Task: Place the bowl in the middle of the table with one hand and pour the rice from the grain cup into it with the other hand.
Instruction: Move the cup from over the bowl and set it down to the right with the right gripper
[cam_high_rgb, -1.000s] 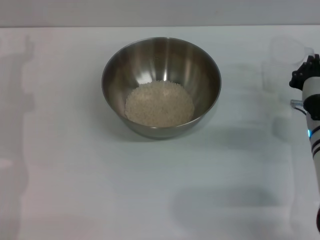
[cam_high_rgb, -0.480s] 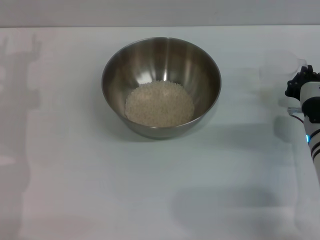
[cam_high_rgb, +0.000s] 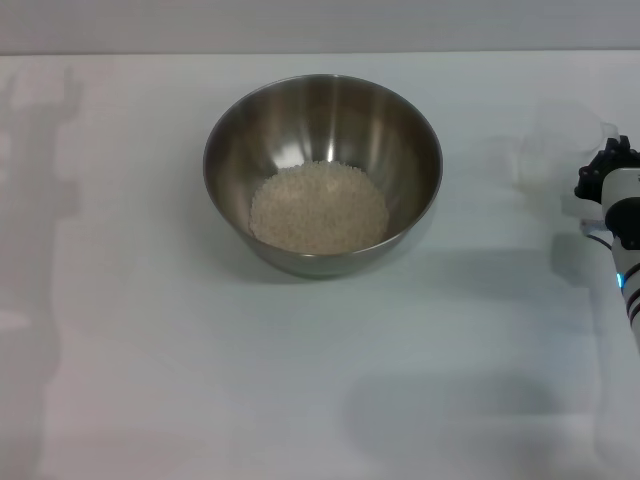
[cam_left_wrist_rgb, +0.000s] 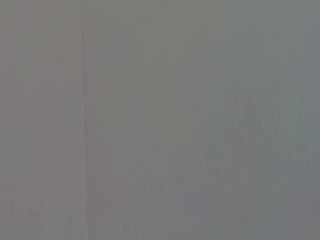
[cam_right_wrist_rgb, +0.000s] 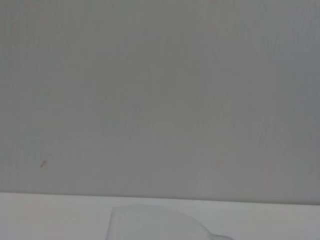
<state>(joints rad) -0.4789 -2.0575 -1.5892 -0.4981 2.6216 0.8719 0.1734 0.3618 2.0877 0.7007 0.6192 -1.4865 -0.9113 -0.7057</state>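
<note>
White table (cam_high_rgb: 150, 330) fills the head view, with a grey wall band along its far edge.

Bowl (cam_high_rgb: 322, 172): steel, upright, standing near the middle of the table. Rice (cam_high_rgb: 318, 208) lies in a loose pale heap on its bottom, covering the floor of the bowl; the shiny inner wall above the heap is bare.

Cup (cam_high_rgb: 556, 140): clear plastic, hard to make out against the white top. It is at the right edge of the table, well apart from the bowl. Cannot tell whether it rests on the table or is lifted just above it. No grains can be made out inside it.

Right gripper (cam_high_rgb: 603, 172): at the right edge of the head view, black tip pointing toward the cup and right beside its handle side; white arm with black bands runs down from it. Its fingers are closed; whether they are pinching the cup, I cannot tell.

Right wrist view: grey wall over a strip of table, with the cup's clear rim (cam_right_wrist_rgb: 155, 222) at the lower edge.

Left arm: not seen in the head view. Left wrist view shows only a plain grey surface.
</note>
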